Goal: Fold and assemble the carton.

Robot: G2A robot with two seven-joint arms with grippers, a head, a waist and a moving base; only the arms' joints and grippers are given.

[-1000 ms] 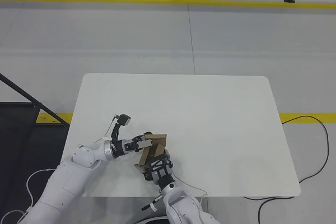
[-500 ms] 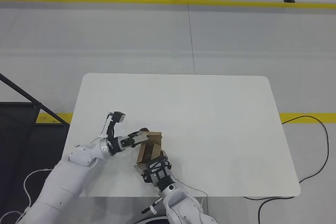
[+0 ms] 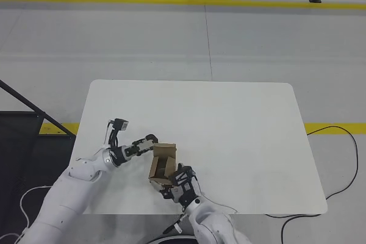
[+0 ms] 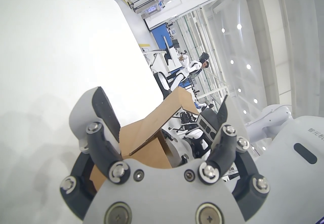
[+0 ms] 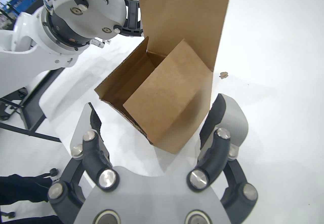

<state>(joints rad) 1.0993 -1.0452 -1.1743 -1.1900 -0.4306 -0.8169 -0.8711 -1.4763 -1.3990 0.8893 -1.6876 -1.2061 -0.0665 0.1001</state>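
Logging now. Where does the carton sit? (Base)

I have the carton (image 3: pixel 163 166) on the white desk (image 3: pixel 244 116), close to the near edge and toward the near left corner. Brown cardboard, standing with its open side up. Right wrist view: one tall flap upright, a shorter flap leaning inward over the opening, bare inner walls showing beside it. (Operator)

Left arm? (Base)

My left gripper (image 3: pixel 147 141) is at the carton's far left corner, just beside it. Jaws are spread wide, not clamped on the cardboard. From its own wrist camera a carton panel lies just beyond the fingers (image 4: pixel 103 108). Whether a pad touches it, I cannot tell. (Operator)

Right arm? (Base)

My right gripper (image 3: pixel 175 179) is at the carton's near side, by the desk's near edge. Jaws are wide apart here too. In the right wrist view the carton's nearest corner sits in the gap between the two fingers (image 5: pixel 234 118), and the tall flap's lower edge comes just beside one pad. Neither pad presses the cardboard that I can see. (Operator)

Anything else to note? (Base)

One small brown scrap (image 5: pixel 223 74) lies on the desk near the carton, apart from it. Off the desk, a black frame (image 3: pixel 24 99) stands past the left edge and a yellow floor line (image 3: pixel 341 128) runs past the right edge. (Operator)
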